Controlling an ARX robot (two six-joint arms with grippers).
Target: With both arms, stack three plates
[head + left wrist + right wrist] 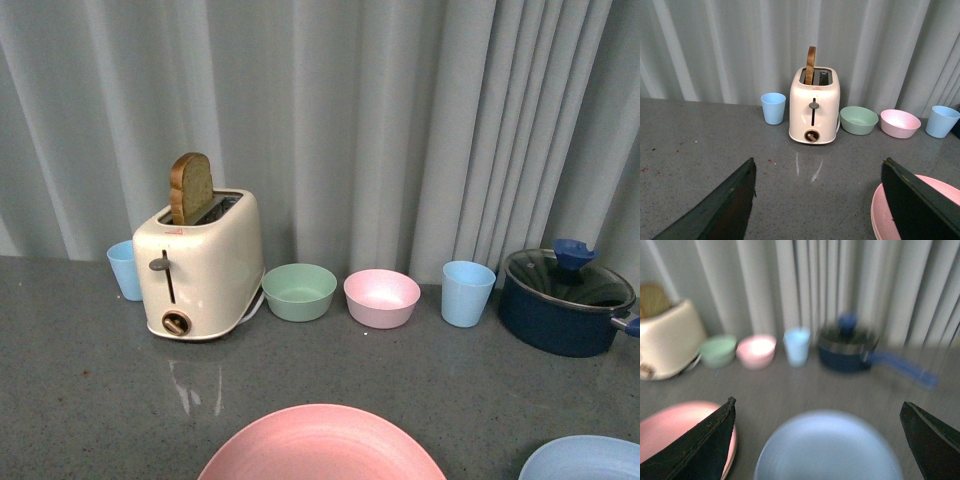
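Note:
A pink plate (320,448) lies at the near edge of the grey table, cut off by the front view's border. A light blue plate (585,460) lies to its right. No arm shows in the front view. My left gripper (817,167) is open over bare table, with the pink plate (885,215) under one of its fingers (920,205). My right gripper (817,410) is open, with the light blue plate (827,447) between its spread fingers and the pink plate (670,430) beside one of them. That view is blurred. The third plate is out of view.
Along the curtain stand a cream toaster (198,265) with toast, a blue cup (124,270), a green bowl (299,291), a pink bowl (381,297), another blue cup (467,292) and a dark blue lidded pot (565,300).

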